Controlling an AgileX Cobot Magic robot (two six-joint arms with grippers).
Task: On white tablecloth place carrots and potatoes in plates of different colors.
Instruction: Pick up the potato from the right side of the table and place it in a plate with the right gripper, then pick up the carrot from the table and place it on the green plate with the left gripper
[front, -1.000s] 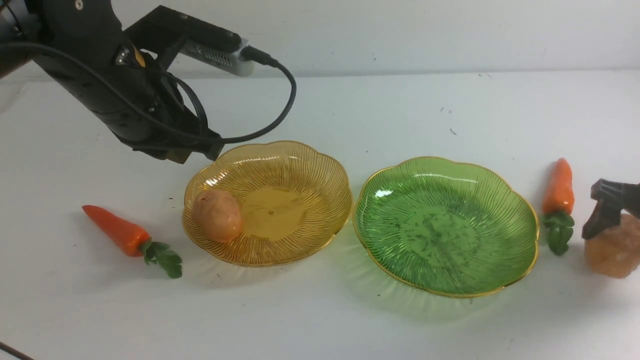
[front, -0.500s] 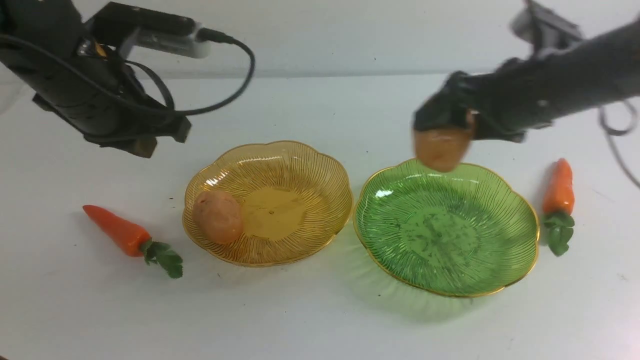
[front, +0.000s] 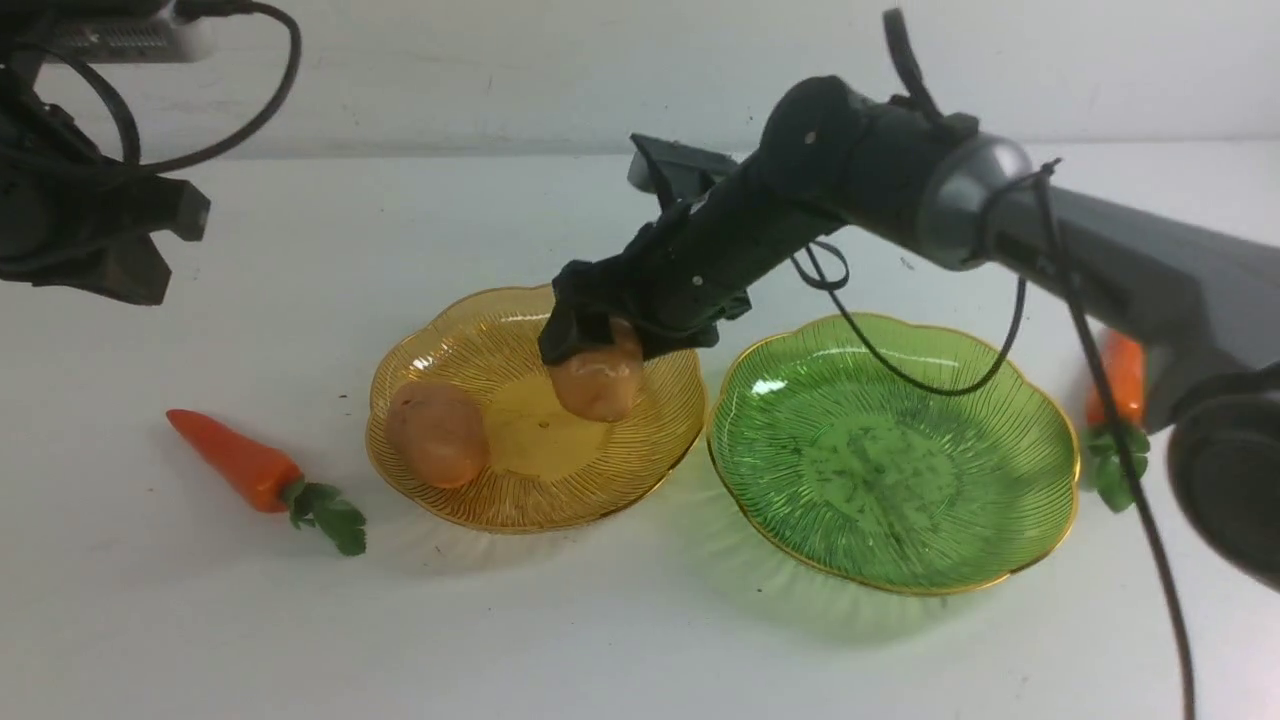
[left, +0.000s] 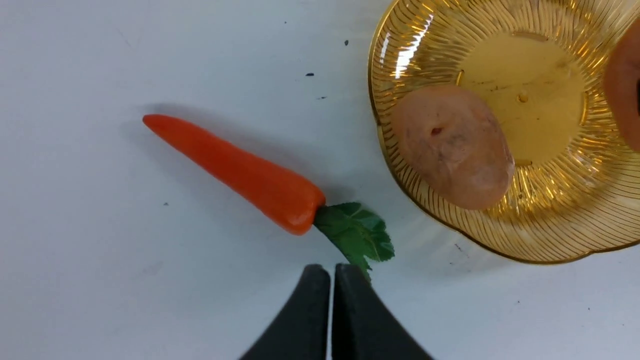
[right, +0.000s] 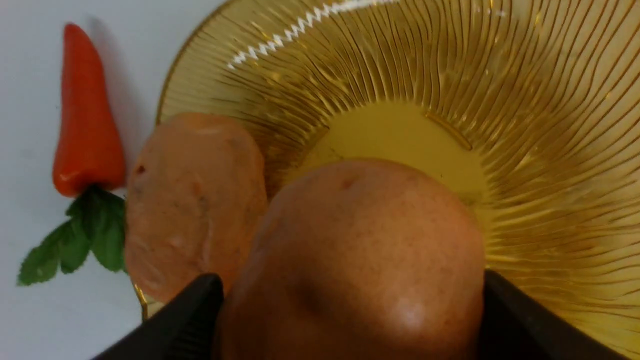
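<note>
Lumpy, dimpled tan-orange potato (front: 597, 387) clamped in right claw (front: 600, 345) over amber plate (front: 450, 513); left claw (left: 331, 280) closed, empty.

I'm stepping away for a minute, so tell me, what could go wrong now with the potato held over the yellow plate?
The gripped potato sits in the right gripper over the amber plate, close to the resting potato. Once released, it might roll on the ribbed slope, knock that one, or slip over the rim. The right arm also spans the green plate, so a low retreat could clip it.
</note>
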